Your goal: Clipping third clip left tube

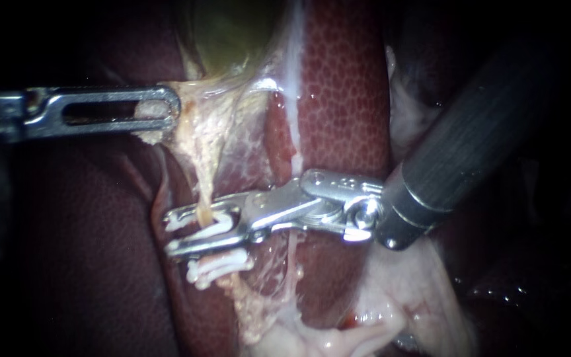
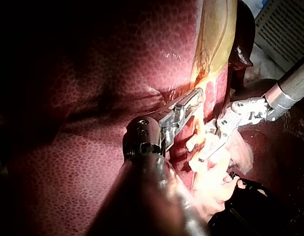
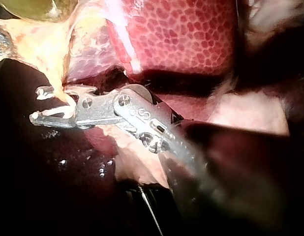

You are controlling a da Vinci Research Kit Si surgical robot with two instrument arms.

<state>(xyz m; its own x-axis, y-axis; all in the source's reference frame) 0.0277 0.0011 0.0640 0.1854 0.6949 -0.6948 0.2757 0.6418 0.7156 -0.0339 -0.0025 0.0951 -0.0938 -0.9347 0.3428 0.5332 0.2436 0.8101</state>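
My right instrument (image 1: 173, 233) comes in from the upper right. Its two jaws stand open, with a still-open white clip (image 1: 214, 225) sitting between them and touching both, but they are not yet clamped on this clip. The left tube (image 1: 204, 188), a thin yellowish cord, comes down from the pale tissue (image 1: 196, 132) above the jaws and passes into the clip well behind the tips. The clip is around the tube, but it is not yet pressed shut. Just under the lower jaw a second white clip (image 1: 223, 268) sits on the same tube, almost touching the jaw. Behind the joint of this instrument a thin strand (image 1: 292, 250) runs down over the liver (image 1: 342, 99), apart from the jaws. The dark shaft covers what lies to the upper right, and soft whitish tissue (image 1: 398, 304) lies under it.

My left instrument (image 1: 166, 109) comes in from the left, well above the right jaws. Its long slotted jaws lie together on the edge of the pale tissue, just below the gallbladder (image 1: 232, 33), and they hold it from two sides; a bit of the tissue shows through the slot. From this hold the tissue runs stretched down toward the tube. In the right wrist view the tube crosses between the two jaws, well behind the tips, and the white legs of the clip show along each jaw
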